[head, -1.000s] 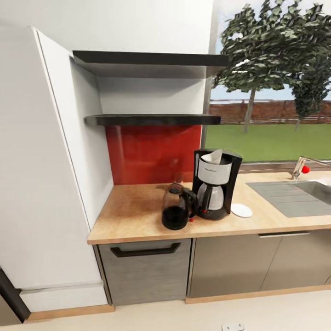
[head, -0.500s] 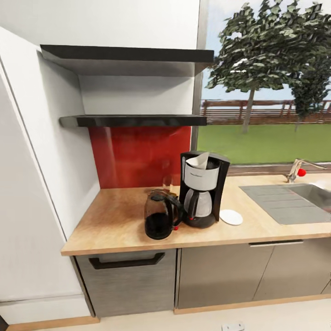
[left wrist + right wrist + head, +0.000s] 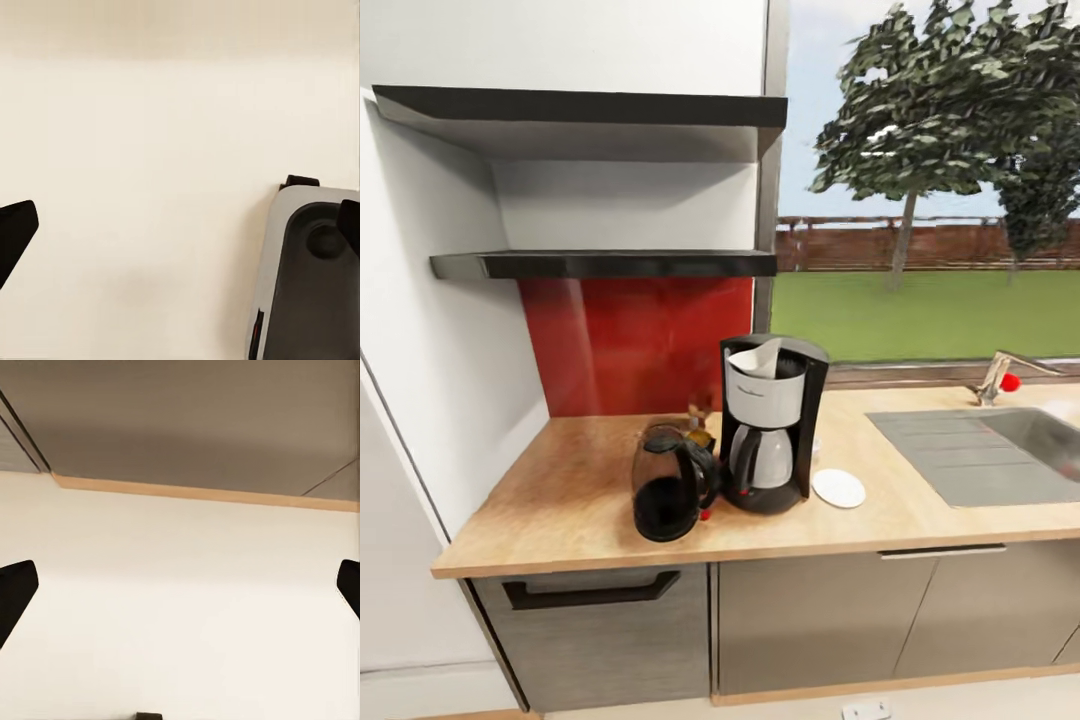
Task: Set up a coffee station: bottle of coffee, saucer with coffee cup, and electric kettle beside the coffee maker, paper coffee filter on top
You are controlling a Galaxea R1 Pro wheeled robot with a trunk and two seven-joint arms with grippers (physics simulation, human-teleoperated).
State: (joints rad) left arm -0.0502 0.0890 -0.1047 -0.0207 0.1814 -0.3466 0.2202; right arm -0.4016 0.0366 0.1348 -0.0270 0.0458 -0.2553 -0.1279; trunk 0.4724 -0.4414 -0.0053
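Above the pale floor [image 3: 180, 607], left gripper [image 3: 180, 225] and right gripper [image 3: 180, 585] point downward, fingers spread wide.

My right gripper [image 3: 180, 592] is spread wide over pale floor [image 3: 180, 585], facing what looks like cabinet fronts [image 3: 195, 427].

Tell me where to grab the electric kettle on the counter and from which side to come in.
Grip the electric kettle by its dark handle, which seems to face the coffee maker. That gap is tight, so coming from above and the front is probably safest.
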